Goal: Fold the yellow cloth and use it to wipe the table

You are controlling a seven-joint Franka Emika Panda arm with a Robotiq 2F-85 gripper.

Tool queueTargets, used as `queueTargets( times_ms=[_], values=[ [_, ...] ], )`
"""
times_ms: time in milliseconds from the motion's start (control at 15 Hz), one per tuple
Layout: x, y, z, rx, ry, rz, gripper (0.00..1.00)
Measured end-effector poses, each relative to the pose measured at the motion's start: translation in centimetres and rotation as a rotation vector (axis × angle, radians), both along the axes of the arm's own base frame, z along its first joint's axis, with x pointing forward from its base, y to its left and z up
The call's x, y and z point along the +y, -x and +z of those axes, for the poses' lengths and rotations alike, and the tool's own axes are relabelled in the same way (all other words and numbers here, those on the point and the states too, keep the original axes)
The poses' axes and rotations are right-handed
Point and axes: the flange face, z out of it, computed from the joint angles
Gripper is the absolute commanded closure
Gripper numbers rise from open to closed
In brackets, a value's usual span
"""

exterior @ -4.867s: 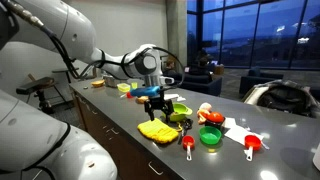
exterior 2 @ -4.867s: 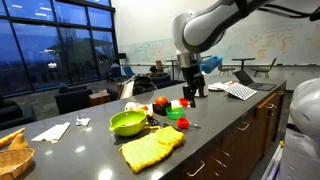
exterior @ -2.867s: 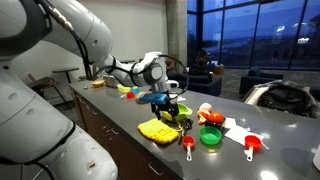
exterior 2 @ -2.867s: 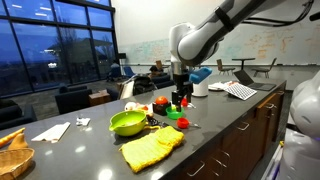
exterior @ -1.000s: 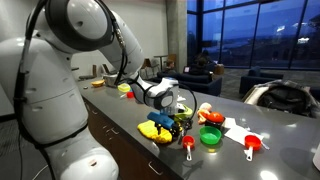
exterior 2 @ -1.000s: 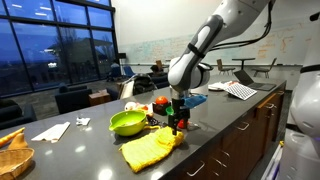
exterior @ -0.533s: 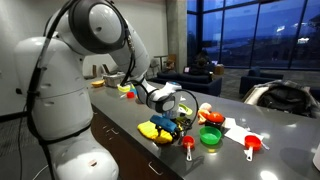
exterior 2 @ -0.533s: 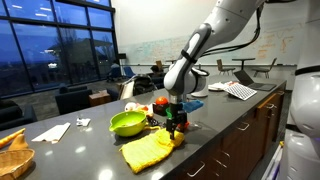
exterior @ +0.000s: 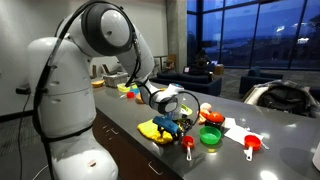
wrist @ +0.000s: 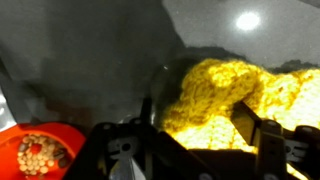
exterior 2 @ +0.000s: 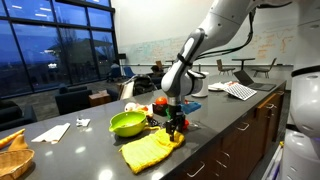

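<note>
The yellow cloth [wrist: 235, 90] is knobbly and rumpled on the dark, glossy tabletop [exterior 2: 85, 150]. The gripper [wrist: 195, 125] straddles its edge, jaws wide apart, clasping nothing.

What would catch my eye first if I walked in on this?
Probably the big white robot arm bent over the dark counter, with its gripper low at one end of a bright yellow cloth. Right beside the cloth sits a lime green bowl, amid small red and green kitchen pieces. In the wrist view, the cloth's knobbly yellow weave fills the space between the gripper's spread fingers.
</note>
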Motion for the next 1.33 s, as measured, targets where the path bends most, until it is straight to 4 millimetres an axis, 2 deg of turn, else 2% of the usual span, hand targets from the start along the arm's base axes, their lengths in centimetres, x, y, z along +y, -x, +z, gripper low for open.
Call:
queueTargets(
  times_ms=[200, 333, 400, 800, 1333],
  values=[
    [-0.5, -0.3, 0.4, -0.011, 0.001, -0.005, 0.74],
    [0.0, -0.6, 0.7, -0.019, 0.000, 0.008, 0.94],
    [0.5, -0.7, 0.8, -0.024, 0.000, 0.019, 1.00],
    [4.1, -1.1, 3.1, -0.028, 0.090, 0.106, 0.99],
    [12.1, -0.8, 8.6, -0.001, 0.158, 0.258, 0.98]
  ],
)
